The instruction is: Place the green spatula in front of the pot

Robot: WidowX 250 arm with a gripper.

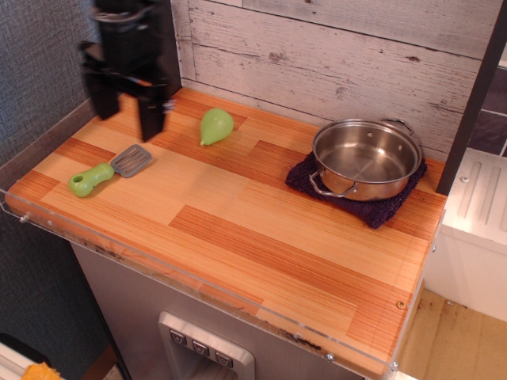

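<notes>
The green spatula [108, 171] lies flat on the wooden counter near the left edge, lime handle to the lower left, grey slotted blade to the upper right. The shiny steel pot [365, 158] sits at the right on a dark cloth [360, 204]. My black gripper [127, 117] hangs open and empty above the counter's back left, just above and behind the spatula's blade. It is motion-blurred.
A light-green pear-shaped toy [215, 126] lies near the back wall, right of the gripper. A clear plastic rim [158, 269] runs along the counter's front and right edges. A white plank wall stands behind.
</notes>
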